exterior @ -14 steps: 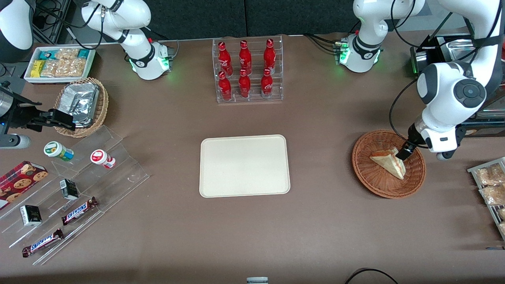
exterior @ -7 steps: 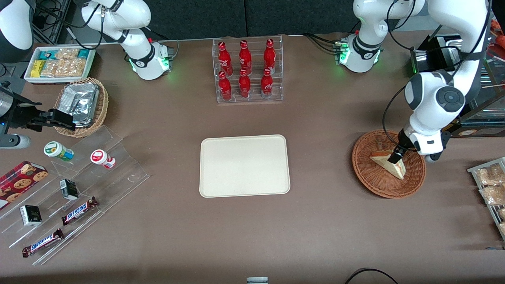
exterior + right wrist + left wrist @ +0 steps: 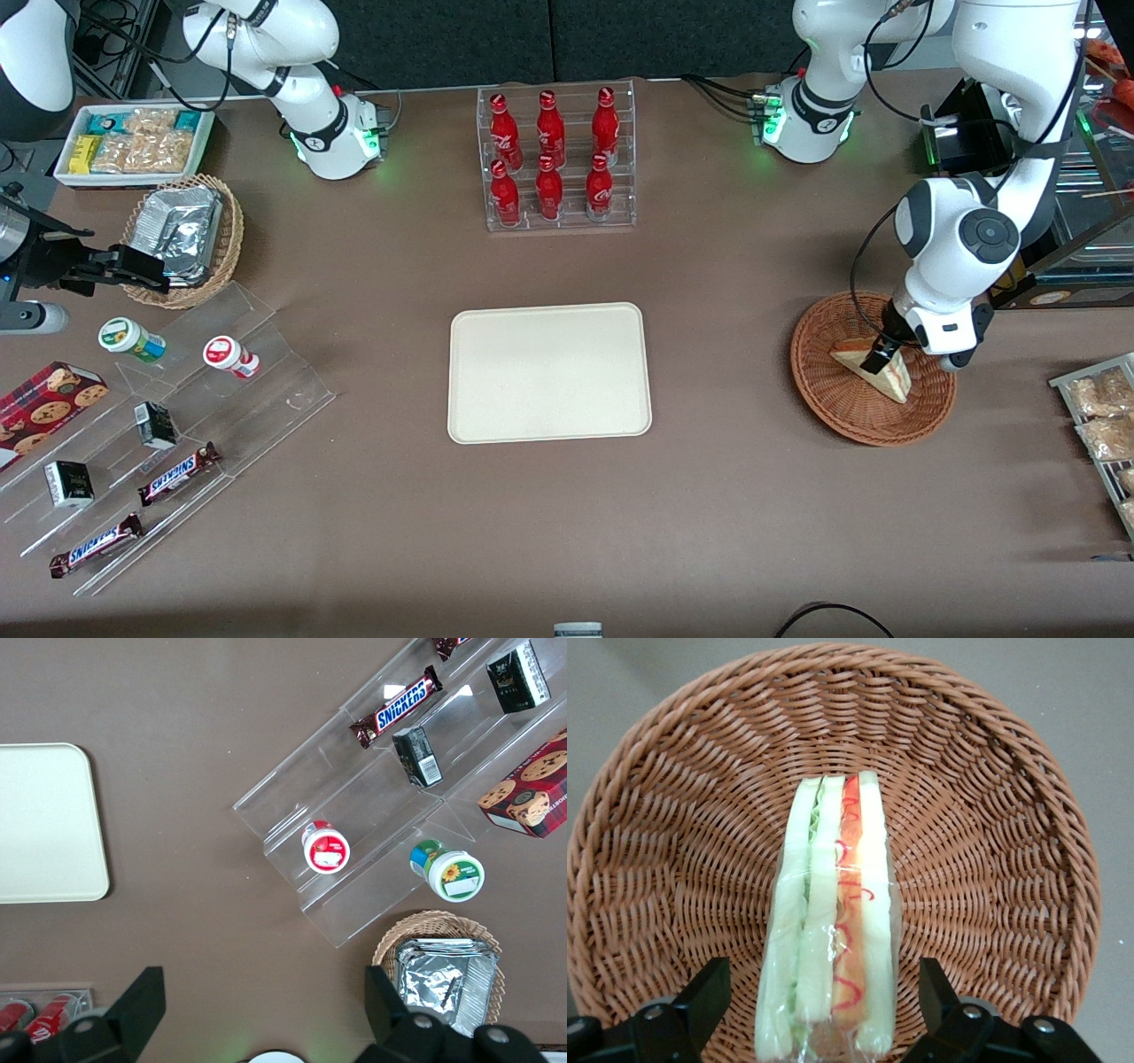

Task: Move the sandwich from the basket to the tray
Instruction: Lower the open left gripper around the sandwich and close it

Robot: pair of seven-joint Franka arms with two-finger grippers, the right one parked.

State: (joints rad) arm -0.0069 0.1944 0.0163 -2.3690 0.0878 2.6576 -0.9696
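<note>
The sandwich (image 3: 893, 381) is a wrapped white-bread wedge lying in the reddish-brown wicker basket (image 3: 842, 415) toward the working arm's end of the table. In the left wrist view its cut edge (image 3: 833, 930) shows green and red-orange layers, with the basket's weave (image 3: 992, 815) all around it. My gripper (image 3: 875, 359) is down inside the basket and open. Its two black fingers (image 3: 704, 997) stand either side of the sandwich with a gap on each side, and the gripper's centre (image 3: 824, 974) is over the wedge. The cream tray (image 3: 549, 372) lies bare at mid-table, also seen in the right wrist view (image 3: 44, 824).
A clear rack of red bottles (image 3: 556, 159) stands farther from the front camera than the tray. Bagged snacks (image 3: 1099, 416) lie beside the basket at the table edge. At the parked arm's end are acrylic steps with candy bars (image 3: 168, 425) and a tan basket of foil packets (image 3: 182, 235).
My gripper has moved down over the sandwich and now straddles the wedge. The sandwich and basket have not moved.
</note>
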